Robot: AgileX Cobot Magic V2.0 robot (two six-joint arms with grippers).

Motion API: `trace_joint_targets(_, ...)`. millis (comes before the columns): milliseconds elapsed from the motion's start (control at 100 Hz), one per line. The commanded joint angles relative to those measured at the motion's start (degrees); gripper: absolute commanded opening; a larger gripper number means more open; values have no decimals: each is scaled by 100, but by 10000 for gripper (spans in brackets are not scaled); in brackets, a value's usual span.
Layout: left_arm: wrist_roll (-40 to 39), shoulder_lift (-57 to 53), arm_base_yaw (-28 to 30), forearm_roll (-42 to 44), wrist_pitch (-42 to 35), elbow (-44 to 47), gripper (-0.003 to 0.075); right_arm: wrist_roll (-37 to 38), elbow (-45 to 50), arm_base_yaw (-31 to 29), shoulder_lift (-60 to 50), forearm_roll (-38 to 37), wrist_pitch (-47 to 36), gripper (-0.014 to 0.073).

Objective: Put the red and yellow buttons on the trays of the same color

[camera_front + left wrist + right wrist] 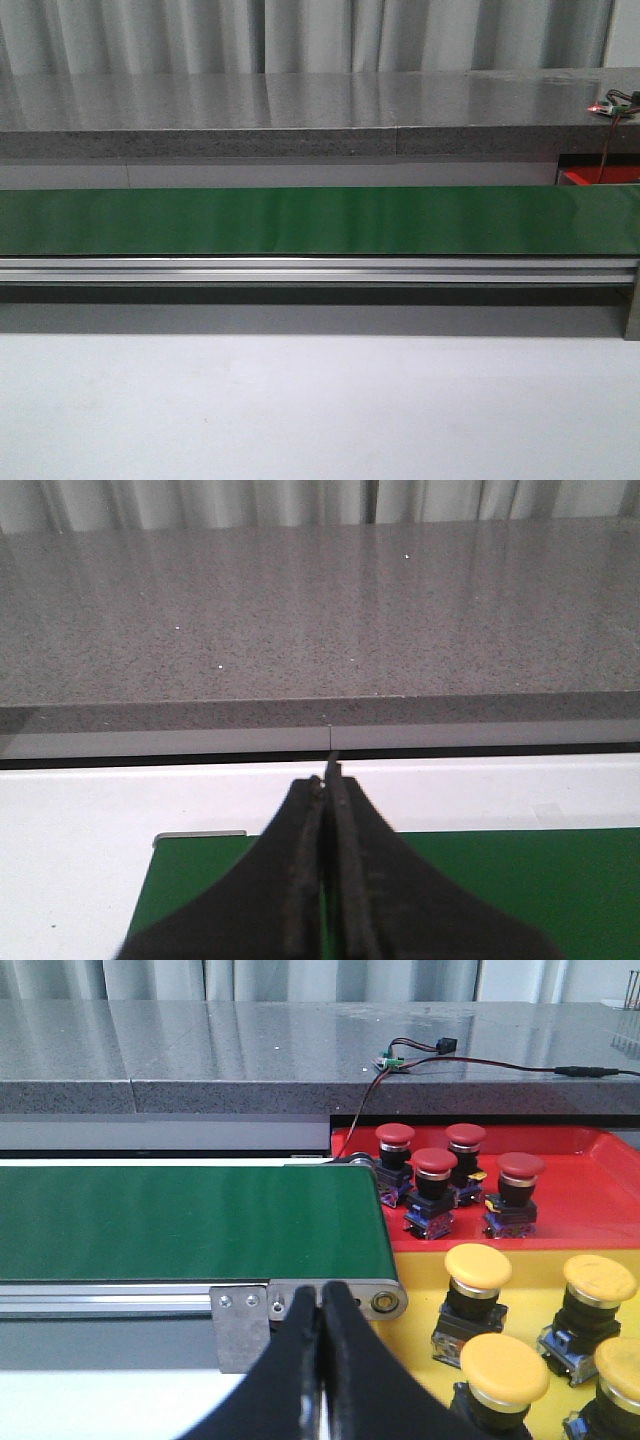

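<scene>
Buttons look rigid, light, smooth-capped; best gripped round the dark body under the cap. Left gripper and right gripper are pressed together, empty.

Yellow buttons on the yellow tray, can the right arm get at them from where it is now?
Probably yes: the yellow buttons stand uncovered on the yellow tray just beyond the shut right gripper.

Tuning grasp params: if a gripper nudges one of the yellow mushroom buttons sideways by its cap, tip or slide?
Probably tips. The yellow button carries a wide domed cap over a narrower black body, so it looks top-heavy. The cap looks smooth and rounded, so fingers may slip; the squarer body seems safer. Neighbours stand near on the yellow tray, so a tipped one could knock another.
</scene>
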Motion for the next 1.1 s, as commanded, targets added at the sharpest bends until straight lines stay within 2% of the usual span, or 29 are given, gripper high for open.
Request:
trace_joint_targets(0,-80,-415,71,19,-662,210,-20,-15,-102,5,-107,-95,-422,-72)
trace_joint_targets(250,-80,-1643,137,19,-809,1386,-19,-15,-102,5,-107,-95,-422,-72)
trace_joint_targets(640,-80,-3370,137,-75,-1495,3094,-19,-15,-102,5,-107,-95,-422,-72)
trace_joint_targets(930,-80,-4790,137,-220,-1525,4103,-20,-15,-102,5,-107,-95,-422,-72)
trace_joint_targets(1010,-80,-4757,125,-271,-1662,4310,-19,-15,-102,5,-107,-95,-418,-72)
trace_joint_targets(1090,-80,-4786,125,-307,-1359,4312,-19,-15,-102,5,-94,-95,-418,-72)
